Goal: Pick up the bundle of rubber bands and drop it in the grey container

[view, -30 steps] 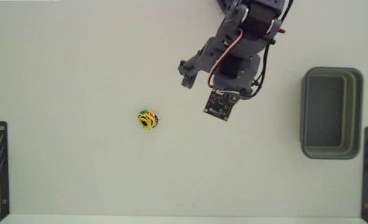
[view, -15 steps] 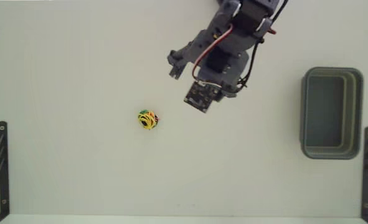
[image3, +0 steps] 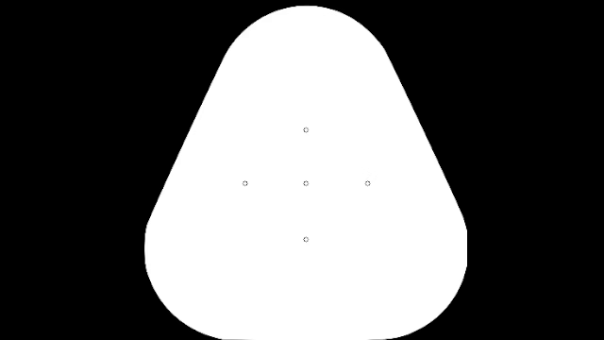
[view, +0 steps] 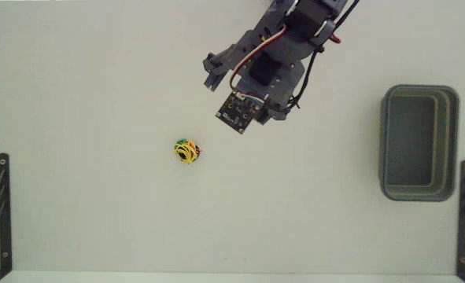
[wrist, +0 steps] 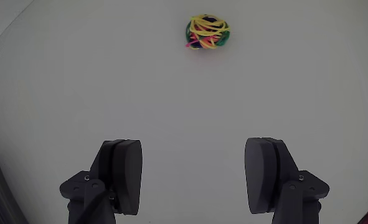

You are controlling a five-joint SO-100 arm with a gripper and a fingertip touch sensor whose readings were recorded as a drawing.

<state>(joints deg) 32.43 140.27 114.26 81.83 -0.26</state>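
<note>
The bundle of rubber bands [view: 186, 151] lay alone on the white bench [view: 98, 220], well left of the grey container [view: 418, 142] at the right edge in the fixed view. The gripper [wrist: 194, 174] hung above the bench, its fingers [wrist: 125, 171] spread wide with nothing between them, the bundle near the wrist view's top edge ahead of them.

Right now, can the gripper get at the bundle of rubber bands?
Probably yes. The gripper has its jaws wide open, and only bare table lies between it and the bundle of rubber bands ahead.
</note>
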